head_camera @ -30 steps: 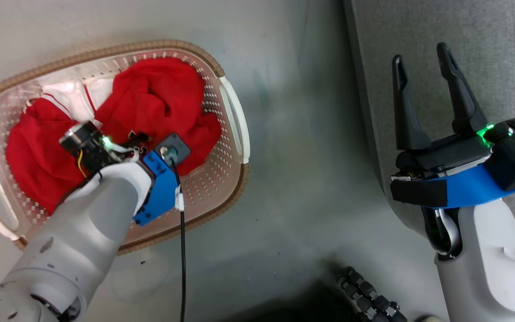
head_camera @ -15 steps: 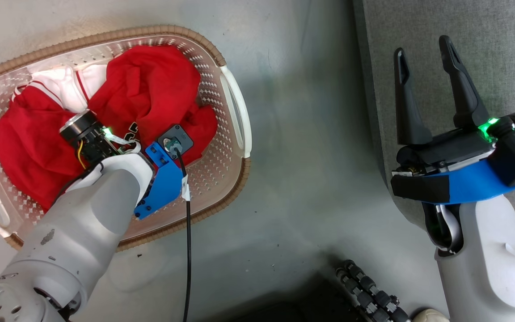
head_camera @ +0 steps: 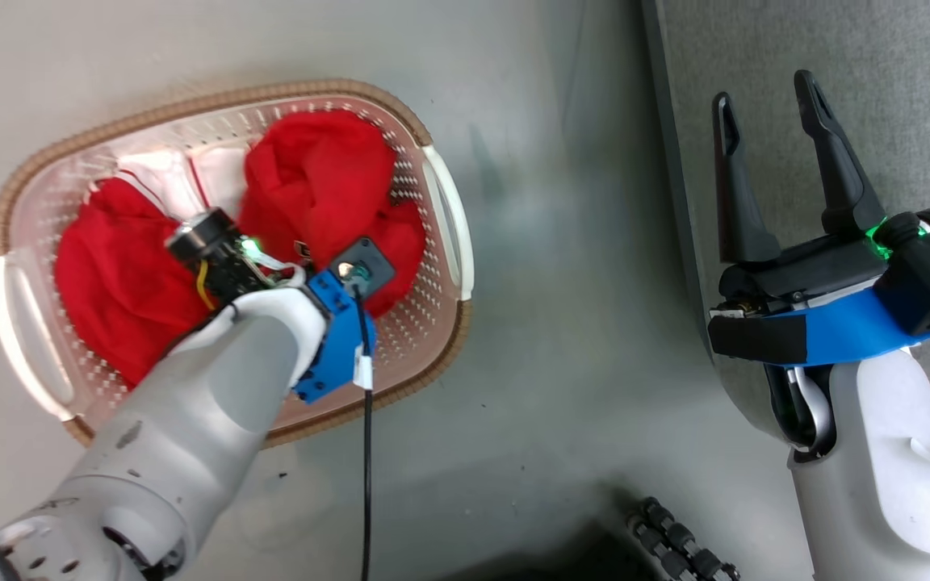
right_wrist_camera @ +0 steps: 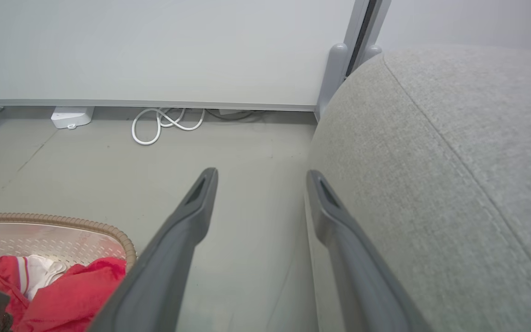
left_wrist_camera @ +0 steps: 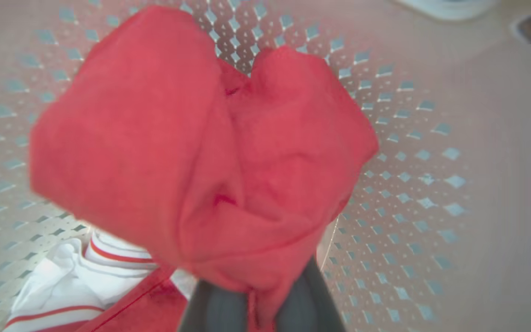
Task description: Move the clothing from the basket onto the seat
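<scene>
— Left gripper (left_wrist_camera: 251, 299)?
— Clamped tight on the clothing (head_camera: 320, 177), bunched inside the basket (head_camera: 190, 105), left of frame.
— Right gripper (head_camera: 764, 93)?
— Spread wide apart, over the seat (head_camera: 877, 64) edge, right of frame.

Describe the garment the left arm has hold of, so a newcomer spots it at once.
Start at the basket on the floor, left of the grey seat. Inside, the red bundle on the seat-side half is bunched up in the left gripper's jaws; the other garment lies flatter and shows white trim.
</scene>
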{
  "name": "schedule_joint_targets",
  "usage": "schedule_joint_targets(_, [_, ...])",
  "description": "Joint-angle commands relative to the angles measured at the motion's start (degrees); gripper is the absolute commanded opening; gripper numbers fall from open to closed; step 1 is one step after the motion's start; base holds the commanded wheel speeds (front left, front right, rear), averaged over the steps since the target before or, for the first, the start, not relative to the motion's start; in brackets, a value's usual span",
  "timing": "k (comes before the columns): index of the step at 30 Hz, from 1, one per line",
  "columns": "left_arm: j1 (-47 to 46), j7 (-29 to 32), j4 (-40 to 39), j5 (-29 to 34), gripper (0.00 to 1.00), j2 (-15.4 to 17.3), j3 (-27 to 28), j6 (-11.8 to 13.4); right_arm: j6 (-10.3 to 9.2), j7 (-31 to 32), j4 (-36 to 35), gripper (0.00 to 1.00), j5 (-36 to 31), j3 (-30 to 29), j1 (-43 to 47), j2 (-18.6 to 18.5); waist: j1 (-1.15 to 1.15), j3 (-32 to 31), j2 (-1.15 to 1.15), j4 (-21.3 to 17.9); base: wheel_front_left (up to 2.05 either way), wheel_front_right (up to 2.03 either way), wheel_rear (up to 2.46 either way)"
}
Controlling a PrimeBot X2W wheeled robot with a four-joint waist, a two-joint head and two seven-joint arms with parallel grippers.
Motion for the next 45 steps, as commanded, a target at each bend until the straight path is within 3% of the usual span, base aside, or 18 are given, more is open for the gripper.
schedule_joint_targets(1, [0.4, -1.1, -0.3, -0.5, 0.0, -0.6, -0.1, 0.0, 0.01, -0.2, 0.2, 1.0, -0.6, -0.2, 0.2, -0.2, 0.0, -1.9, 0.0, 1.3, 0.0, 0.0, 0.0])
schedule_joint_targets(10, [3.2, -7.7, -1.5, -4.3, 0.0, -3.9, -0.1, 0.0, 0.01, -0.2, 1.6, 1.0, -3.3, -0.9, 2.3, -0.2, 0.0, -10.8, 0.0, 5.5, 0.0, 0.0, 0.0])
schedule_joint_targets(18, [5.8, -11.1, -3.0, -7.9, 0.0, -4.9, 1.8, 0.0, 0.01, -0.2, 3.2, 1.0, -5.4, -1.4, 5.5, -0.7, 0.0, -20.4, 0.0, 9.4, 0.0, 0.0, 0.0])
schedule_joint_targets(32, [11.7, -11.5, -12.9, -9.6, 0.0, -5.0, 8.6, 1.7, 0.01, -0.2, 5.9, 1.0, -5.8, -2.0, 13.9, -1.5, 0.0, -37.3, 0.0, 14.0, 0.0, 0.0, 0.0])
schedule_joint_targets(45, [15.8, -11.5, -20.5, -7.2, 0.0, -4.4, 16.7, 2.2, 0.01, -0.2, 7.1, 1.0, -5.9, -1.0, 21.5, -1.2, 0.0, -48.2, 0.0, 16.0, 0.0, 0.0, 0.0])
